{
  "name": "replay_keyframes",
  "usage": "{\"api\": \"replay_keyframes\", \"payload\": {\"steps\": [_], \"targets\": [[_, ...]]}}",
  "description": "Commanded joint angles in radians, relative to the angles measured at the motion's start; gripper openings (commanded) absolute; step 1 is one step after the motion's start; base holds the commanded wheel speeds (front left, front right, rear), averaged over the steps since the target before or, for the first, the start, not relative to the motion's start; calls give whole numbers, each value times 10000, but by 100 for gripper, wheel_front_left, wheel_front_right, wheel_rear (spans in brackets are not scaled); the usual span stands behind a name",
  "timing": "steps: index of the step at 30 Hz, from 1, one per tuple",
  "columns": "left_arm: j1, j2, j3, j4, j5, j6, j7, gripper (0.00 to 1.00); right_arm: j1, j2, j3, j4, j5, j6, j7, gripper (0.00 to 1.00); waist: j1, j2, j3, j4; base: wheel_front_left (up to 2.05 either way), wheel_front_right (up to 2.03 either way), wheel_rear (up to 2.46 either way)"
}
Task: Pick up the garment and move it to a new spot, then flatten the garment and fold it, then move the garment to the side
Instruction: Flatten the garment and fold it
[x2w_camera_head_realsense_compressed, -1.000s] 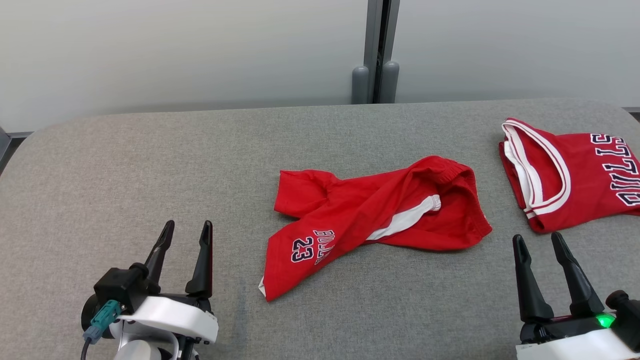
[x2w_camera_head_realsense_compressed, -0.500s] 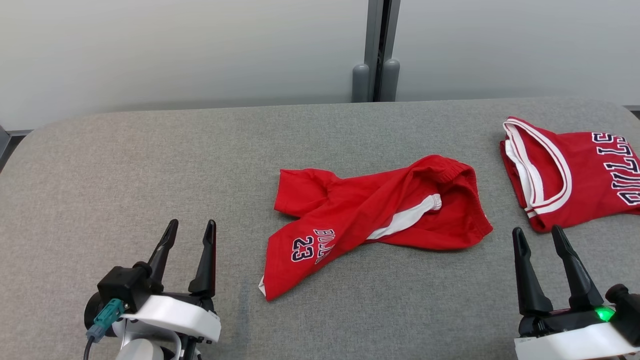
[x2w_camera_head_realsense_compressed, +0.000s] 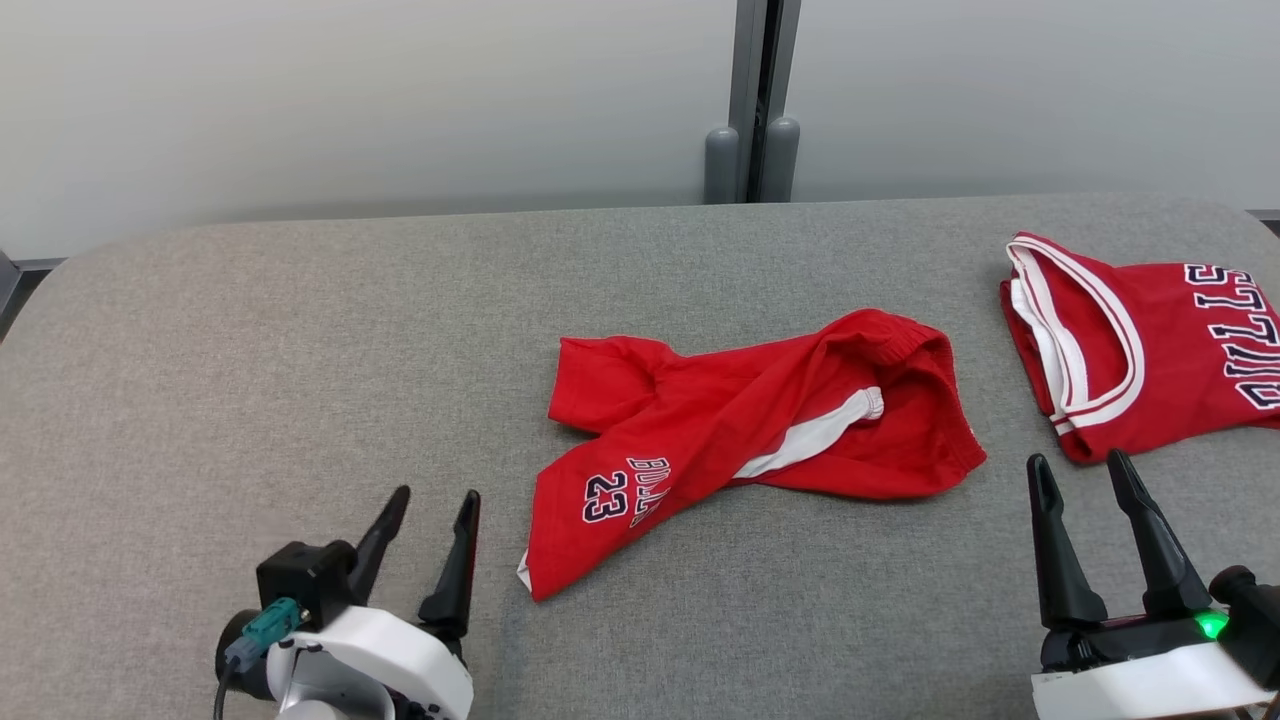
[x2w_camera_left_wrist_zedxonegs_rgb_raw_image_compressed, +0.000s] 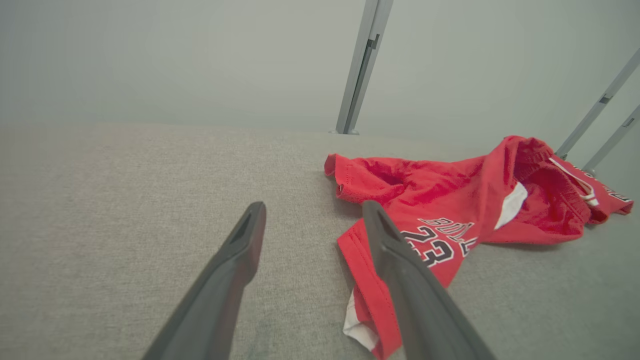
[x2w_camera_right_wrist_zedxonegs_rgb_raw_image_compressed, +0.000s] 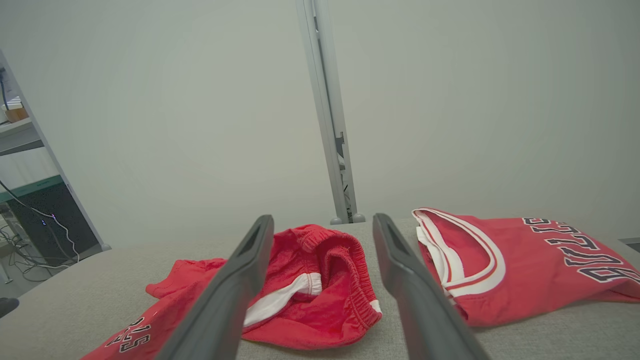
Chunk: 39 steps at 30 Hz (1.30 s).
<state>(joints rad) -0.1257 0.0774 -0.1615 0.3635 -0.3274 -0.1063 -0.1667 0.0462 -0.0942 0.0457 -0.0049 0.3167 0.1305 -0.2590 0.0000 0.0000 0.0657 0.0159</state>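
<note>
Step in hand: the pick-up, not yet begun. The shorts (x2w_camera_head_realsense_compressed: 760, 440) lie crumpled at frame centre on the desk (x2w_camera_head_realsense_compressed: 300, 350), a jersey (x2w_camera_head_realsense_compressed: 1150, 350) at right. Your left gripper (x2w_camera_head_realsense_compressed: 435, 495) and right gripper (x2w_camera_head_realsense_compressed: 1076, 460) sit at the lower corners — fingers wide, empty. Next, you likely reach for the shorts' near hem.

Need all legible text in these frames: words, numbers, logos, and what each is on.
"23": navy with white outline, on a leg of the red shorts.
"BULL": just beside the 23 on the same shorts; a crease hides the rest of the word.
"BULLS": across the red jersey, sideways as seen from the robot; the head view's edge cuts off part of it, and it shows more fully in the right wrist view.
No other text is readable.
</note>
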Motion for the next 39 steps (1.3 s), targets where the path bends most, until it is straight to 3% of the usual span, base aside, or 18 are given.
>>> {"api": "replay_keyframes", "payload": {"steps": [1,13,17,25,31,32,33,38,39], "targets": [[98,34,-47,9,-105,-76,57,100,-122,-49,-19,45,-23,8,-69,100,0,0,21,-6,0,0,0],[195,682,-2225,-530,-1613,-255,3428,100,-341,48,41,58,-156,8,-73,100,0,0,321,-151,0,0,0],[-89,959,-2542,-470,-1569,-225,4266,100,-409,83,69,67,-175,8,-67,100,0,0,432,-248,0,0,0],[-619,1069,-2514,-75,-1440,239,4967,100,-556,136,146,121,-205,8,-68,100,0,0,622,-524,0,0,0],[-844,1151,-2574,150,-1472,216,5036,100,-606,187,166,165,-223,8,-66,100,0,0,673,-648,0,0,0],[-872,1164,-2595,157,-1484,201,5073,80,-598,190,153,167,-229,8,-68,100,0,0,672,-654,0,0,0],[-898,1169,-2594,131,-1498,195,5047,69,-587,194,138,171,-235,8,-66,100,0,0,668,-653,0,0,0],[-956,1205,-2646,-31,-1439,237,5032,40,-550,214,140,220,-269,8,-67,100,0,0,633,-619,0,0,0],[-972,1220,-2673,-46,-1432,221,5040,29,-553,217,147,232,-270,8,-68,100,0,0,627,-610,0,0,0]]}}
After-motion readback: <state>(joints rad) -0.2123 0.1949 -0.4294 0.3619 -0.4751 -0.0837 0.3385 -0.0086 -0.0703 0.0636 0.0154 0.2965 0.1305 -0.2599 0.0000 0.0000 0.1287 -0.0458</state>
